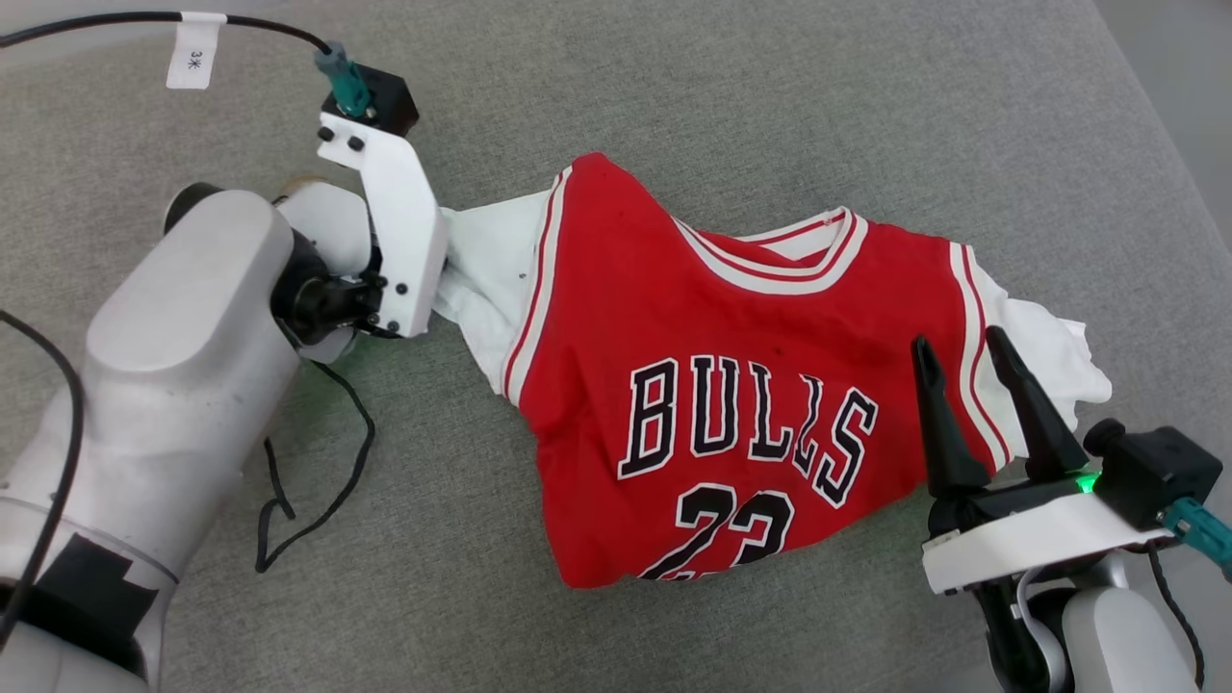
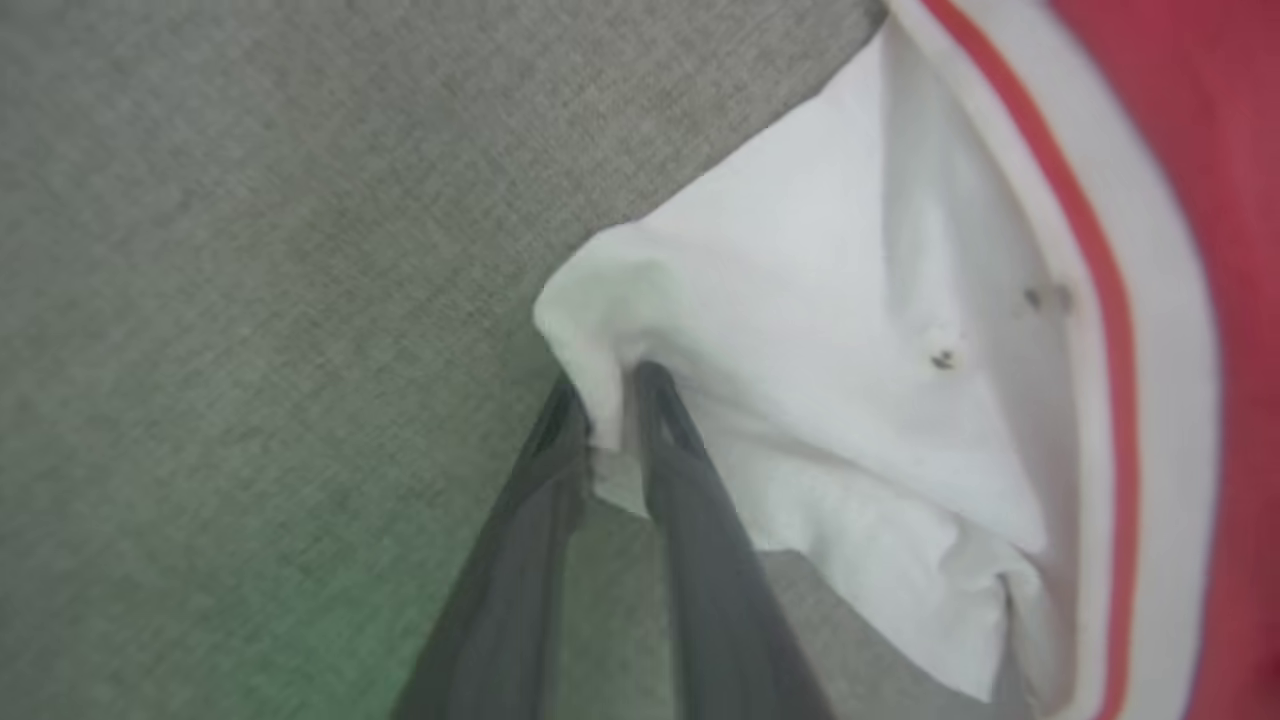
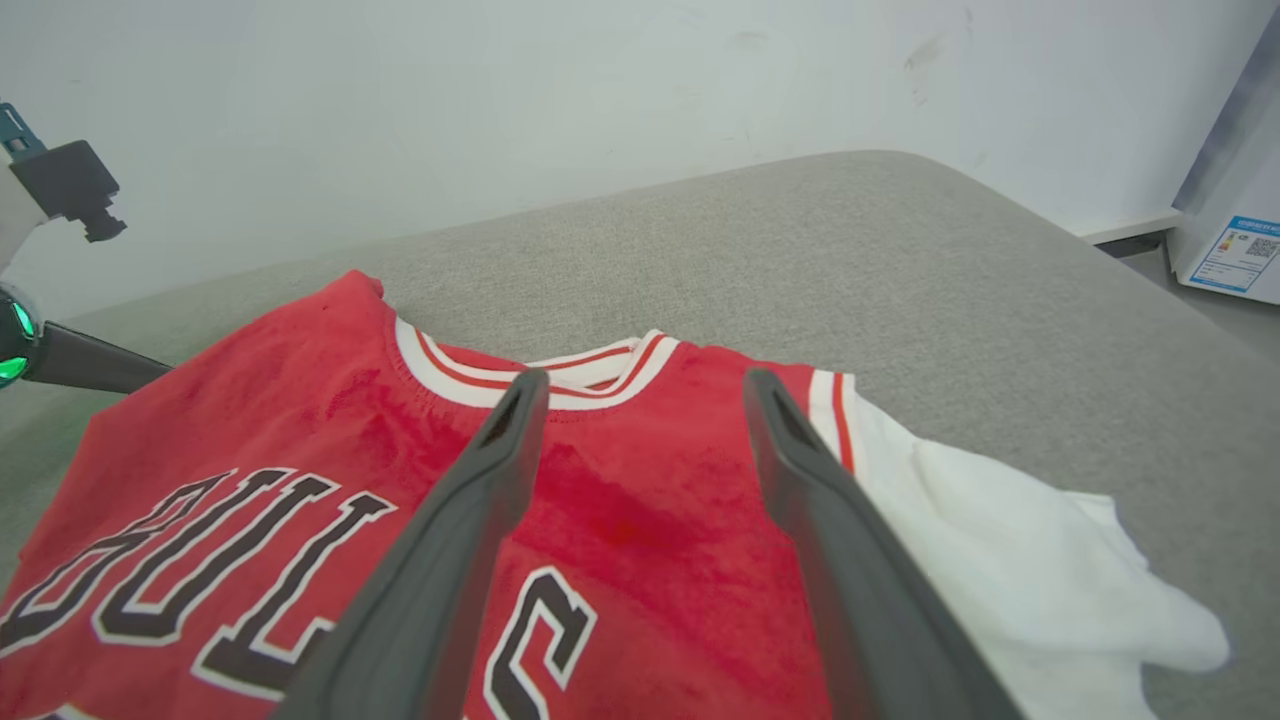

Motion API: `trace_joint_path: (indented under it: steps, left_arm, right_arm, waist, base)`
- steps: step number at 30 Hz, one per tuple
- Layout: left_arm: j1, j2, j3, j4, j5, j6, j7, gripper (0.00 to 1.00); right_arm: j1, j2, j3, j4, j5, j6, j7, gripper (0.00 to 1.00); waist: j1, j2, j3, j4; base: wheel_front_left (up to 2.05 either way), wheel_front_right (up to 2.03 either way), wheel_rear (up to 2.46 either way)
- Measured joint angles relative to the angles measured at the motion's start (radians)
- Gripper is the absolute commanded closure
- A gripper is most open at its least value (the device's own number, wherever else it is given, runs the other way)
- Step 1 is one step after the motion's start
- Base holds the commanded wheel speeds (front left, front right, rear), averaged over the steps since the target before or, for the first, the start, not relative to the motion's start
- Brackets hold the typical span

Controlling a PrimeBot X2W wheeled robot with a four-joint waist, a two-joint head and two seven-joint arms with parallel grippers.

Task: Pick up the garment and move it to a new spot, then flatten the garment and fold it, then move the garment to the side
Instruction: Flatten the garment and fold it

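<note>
The grey padded surface [image 1: 770, 87] carries the whole scene, with a pale wall [image 3: 500, 100] behind its far edge. The shirt [image 1: 693, 308] lies near the middle of the surface, print side up, with "BULLS" and "23" legible. It is rumpled, and its lower hem is curled under at the near edge. The striped collar [image 1: 799, 250] points away from the robot. The left arm [image 1: 183, 327] reaches in from the near left to the shirt's left sleeve [image 1: 481, 269]. The left gripper [image 2: 610, 400] has its fingers drawn close together on a fold of that white sleeve, and the cloth is pinched between the tips. The right gripper [image 1: 960, 339] stands at the near right, over the red body just beside the striped armhole trim. Its fingers [image 3: 480, 520] are spread wide and hold nothing. They do not touch the cloth. The right sleeve [image 1: 1049, 356] lies bunched on the surface just beyond that gripper. A black cable [image 1: 318, 481] loops on the surface beside the left arm. A second cable at the far left carries a small white tag [image 1: 195, 48].
</note>
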Motion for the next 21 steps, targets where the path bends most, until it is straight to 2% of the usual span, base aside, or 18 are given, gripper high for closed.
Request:
trace_joint_path:
  steps: [5, 9, 17, 21]
  left_arm:
    - [-0.007, -0.015, -0.049, 0.02, -0.002, -0.001, -0.037, 1.0]
    - [-0.008, -0.026, -0.086, 0.031, 0.021, -0.001, -0.111, 1.0]
    - [0.022, -0.012, -0.09, 0.027, 0.044, -0.002, -0.315, 1.0]
    - [0.075, -0.01, -0.079, -0.004, 0.05, 0.028, -0.405, 1.0]
  right_arm:
    - [-0.012, 0.0, -0.018, 0.011, -0.01, 0.0, 0.006, 0.0]
    - [-0.011, 0.0, -0.046, 0.012, -0.022, 0.0, 0.026, 0.0]
    - [0.018, 0.001, -0.114, -0.031, -0.065, 0.0, 0.087, 0.0]
    - [0.049, 0.001, -0.162, -0.067, -0.072, 0.0, 0.127, 0.0]
  waist:
    - [0.0, 0.0, -0.007, 0.009]
    - [0.0, 0.0, -0.028, 0.037]
    - [0.0, 0.0, -0.108, 0.138]
    - [0.0, 0.0, -0.155, 0.203]
  base:
    - [0.0, 0.0, 0.0]
    - [0.0, 0.0, 0.0]
    - [0.0, 0.0, 0.0]
    - [0.0, 0.0, 0.0]
